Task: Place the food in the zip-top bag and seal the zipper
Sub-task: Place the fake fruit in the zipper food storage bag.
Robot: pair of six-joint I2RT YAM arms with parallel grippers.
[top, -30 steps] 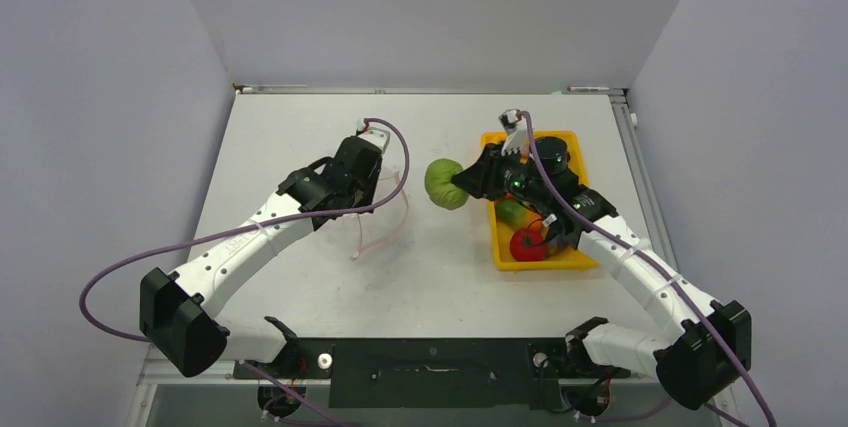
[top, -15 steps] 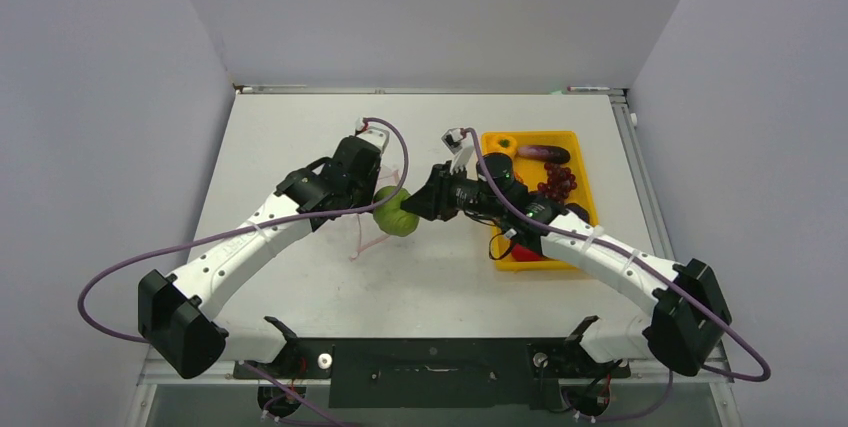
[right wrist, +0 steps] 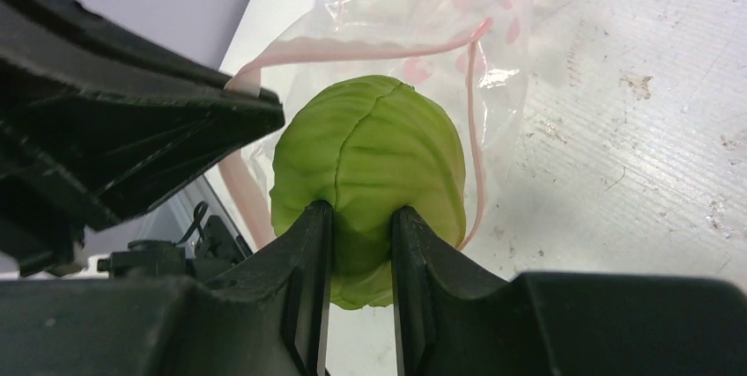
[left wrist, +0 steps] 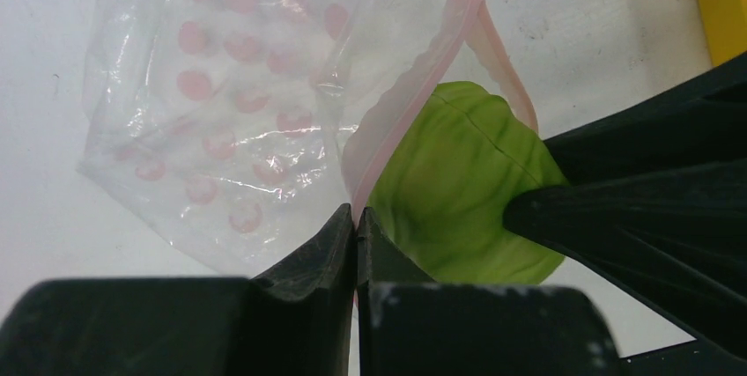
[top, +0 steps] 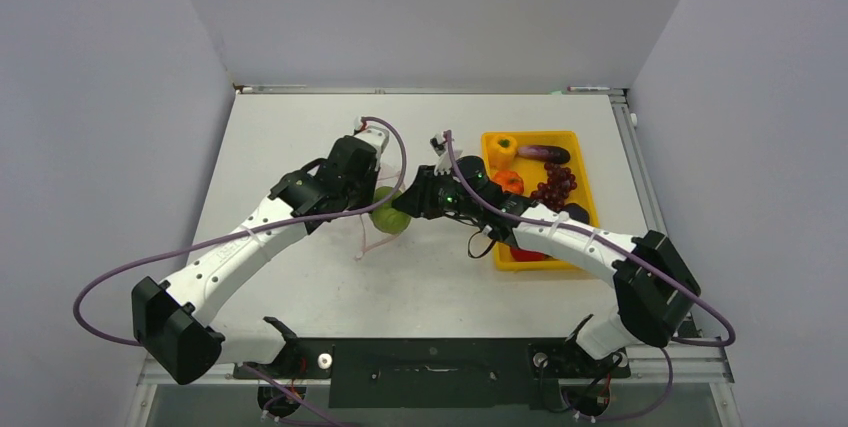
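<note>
The bag (left wrist: pixel 220 103), clear crinkly film printed with pink dots, lay on the scuffed white counter (top: pixel 290 137). The left end effector (left wrist: pixel 356 219), fingers pressed together, pinched the thin pink zipper (left wrist: pixel 414 85), holding one lip of the mouth up in a loop. The right end effector (right wrist: pixel 361 217) clamped a rounded, ribbed green cabbage (right wrist: pixel 370 143), which sat in that open mouth, partly ringed by the strip. A glossy pepper (top: pixel 501 147), an eggplant (top: pixel 544 153) and knobbly grapes (top: pixel 555 185) lay in the yellow tray (top: pixel 530 134)

Glossy plastic bag (left wrist: pixel 220 103); matt cabbage (right wrist: pixel 370 147)
</note>
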